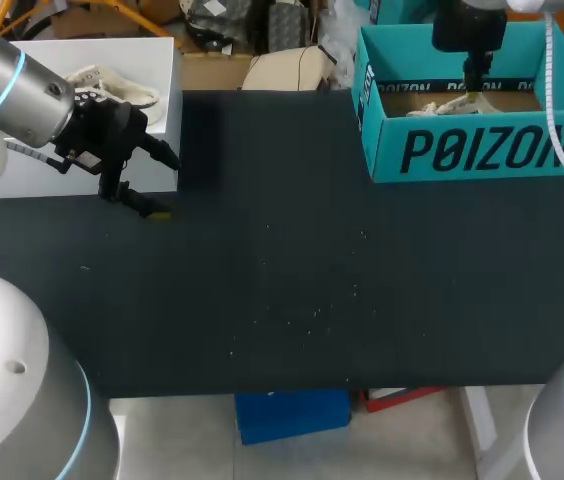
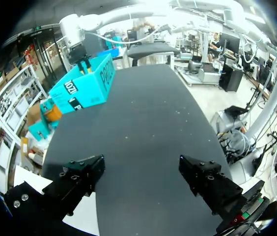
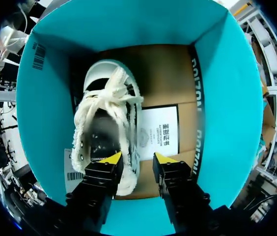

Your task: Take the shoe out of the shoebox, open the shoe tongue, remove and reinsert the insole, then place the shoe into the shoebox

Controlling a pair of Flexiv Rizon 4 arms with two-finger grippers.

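Observation:
The white shoe (image 3: 106,113) with frayed laces lies in the teal shoebox (image 3: 50,98), opening up. My right gripper (image 3: 137,158) hangs just over the shoe's heel end. Its jaws are slightly apart and astride the shoe's side rim, with cardboard showing beside one finger, so it is open. From the head view, the shoebox (image 1: 472,150) stands at the back right, the shoe (image 1: 457,103) peeks over its wall, and the right gripper (image 1: 474,78) reaches down into it. My left gripper (image 1: 160,183) stands wide open and empty at the far left (image 2: 141,167).
A white box (image 1: 82,150) sits at the back left behind my left gripper, with a pale shoe-like item (image 1: 112,85) on it. A printed card (image 3: 160,137) lies on the shoebox floor beside the shoe. The black table (image 1: 312,270) stretches between the two boxes.

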